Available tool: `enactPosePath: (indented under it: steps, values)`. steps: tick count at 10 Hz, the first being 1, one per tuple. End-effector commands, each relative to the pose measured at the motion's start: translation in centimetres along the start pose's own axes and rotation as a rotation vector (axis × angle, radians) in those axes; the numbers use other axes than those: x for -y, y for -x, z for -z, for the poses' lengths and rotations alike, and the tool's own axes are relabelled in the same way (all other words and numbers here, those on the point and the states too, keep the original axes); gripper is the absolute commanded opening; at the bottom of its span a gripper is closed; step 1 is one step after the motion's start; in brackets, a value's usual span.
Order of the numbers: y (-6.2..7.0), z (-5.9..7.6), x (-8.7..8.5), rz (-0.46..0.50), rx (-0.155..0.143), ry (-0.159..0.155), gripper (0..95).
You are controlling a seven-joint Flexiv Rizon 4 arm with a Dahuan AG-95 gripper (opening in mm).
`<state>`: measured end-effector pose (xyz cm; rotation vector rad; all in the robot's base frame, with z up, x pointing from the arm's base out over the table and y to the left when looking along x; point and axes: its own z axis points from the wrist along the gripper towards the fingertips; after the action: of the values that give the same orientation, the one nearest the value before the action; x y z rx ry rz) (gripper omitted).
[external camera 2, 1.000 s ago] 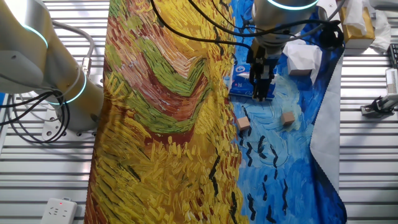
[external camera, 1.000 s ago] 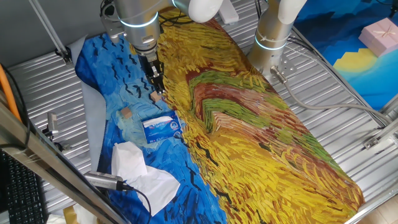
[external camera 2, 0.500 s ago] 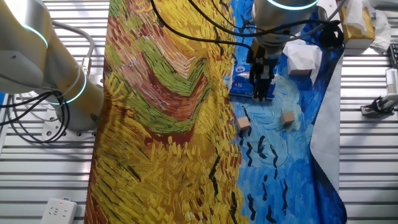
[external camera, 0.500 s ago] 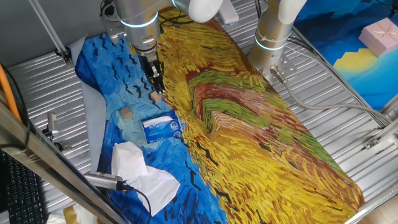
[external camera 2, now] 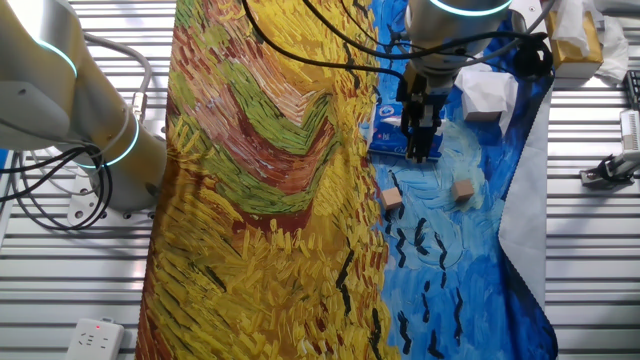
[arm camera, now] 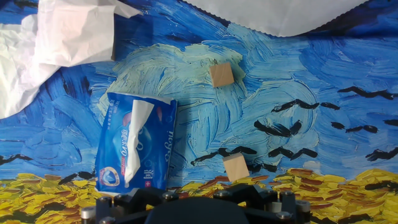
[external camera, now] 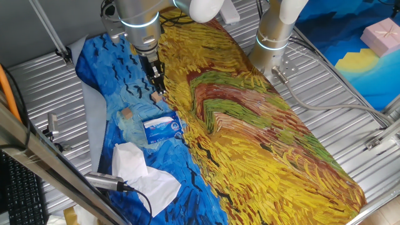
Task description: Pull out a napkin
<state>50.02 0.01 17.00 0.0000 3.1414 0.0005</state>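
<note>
Metal-slatted bench (external camera: 350,106) under a painted blue-and-yellow cloth (external camera: 262,144). Napkin (arm camera: 138,140) poking from the slot of the blue-and-white tissue pack (arm camera: 160,149), flat on the blue part. Gripper (external camera: 157,87) above a wooden cube (external camera: 157,97), fingers narrow, holding nothing.

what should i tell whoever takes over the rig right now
Gripper: hangs above the blue part of the cloth, holding nothing; the views do not settle whether it is open or shut.
Tissue pack: lies flat on the cloth, apart from the gripper, between it and the white wad.
Napkin: in the pack's slot, a white strip showing along the opening.
Two small wooden blocks lie near the pack, one close under the gripper.
Done: nothing pulled yet.
Left: move over the pack, come down on the strip, pinch it, draw the napkin out.
</note>
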Motion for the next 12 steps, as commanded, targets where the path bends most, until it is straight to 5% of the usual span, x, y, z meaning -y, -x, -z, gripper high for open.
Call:
enactPosePath:
  steps: [1, 8, 9, 10, 12]
  values:
    - [-0.02, 0.00, 0.01, 0.026, 0.057, 0.006, 0.0]
    - [-0.04, 0.06, -0.01, 0.031, 0.033, -0.034, 0.0]
    - [-0.08, 0.07, -0.01, 0.024, 0.039, -0.038, 0.0]
    - [-0.07, 0.34, 0.05, 0.047, 0.103, -0.035, 0.0]
    - [-0.06, 0.38, 0.07, 0.006, 0.120, -0.035, 0.0]
